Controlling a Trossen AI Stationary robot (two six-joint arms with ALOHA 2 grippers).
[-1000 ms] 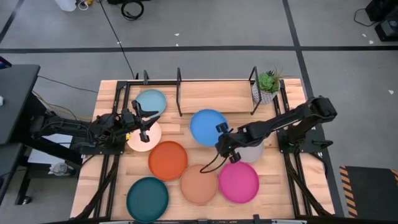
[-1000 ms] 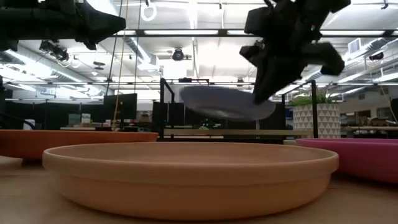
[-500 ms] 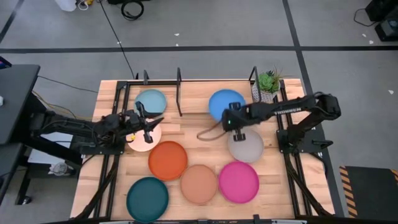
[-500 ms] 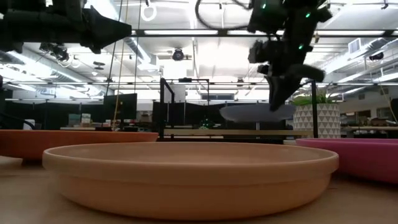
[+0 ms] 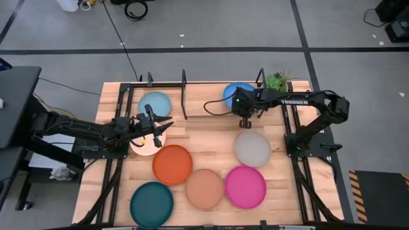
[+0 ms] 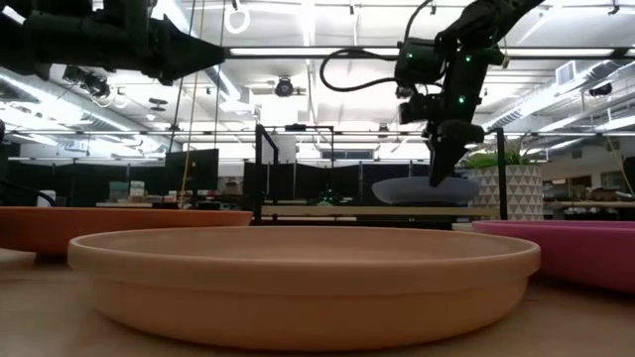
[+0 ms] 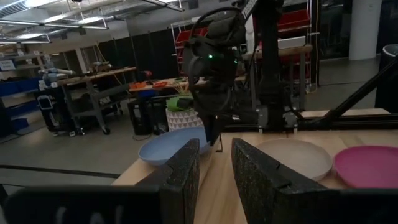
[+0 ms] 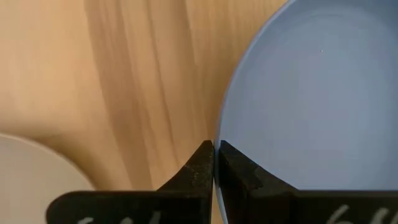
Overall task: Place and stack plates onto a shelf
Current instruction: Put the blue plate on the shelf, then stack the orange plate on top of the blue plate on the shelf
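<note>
My right gripper (image 5: 243, 110) is shut on the blue plate (image 5: 235, 92), which sits low between the shelf's (image 5: 184, 89) right-hand posts, beside the potted plant. In the low view this plate (image 6: 425, 190) is level, just over the boards. My left gripper (image 5: 155, 124) waits open above a pale peach plate (image 5: 144, 144) near the table's left edge and holds nothing. A light blue plate (image 5: 155, 103) lies on the table, left of the shelf. Orange (image 5: 172, 164), tan (image 5: 204, 189), pink (image 5: 245, 186), teal (image 5: 151, 204) and grey (image 5: 252, 148) plates lie flat on the table. My right gripper pinches the blue plate's rim (image 8: 219, 134) on its near side between the two fingertips (image 8: 203, 163). The fingers come from above, pointing down. The plate stays level; whether its underside touches the table I cannot tell.
A small potted plant (image 5: 276, 86) stands at the far right corner, close to the held plate. The shelf's upright posts (image 5: 261, 82) rise along the far edge. Bare wood (image 5: 204, 124) lies between the shelf and the loose plates.
My right gripper has carried the blue plate from the middle of the table toward the far right corner, between the shelf's right posts by the plant. The plate has gone from tilted to level and come down lower. The gripper has stayed shut on it.
</note>
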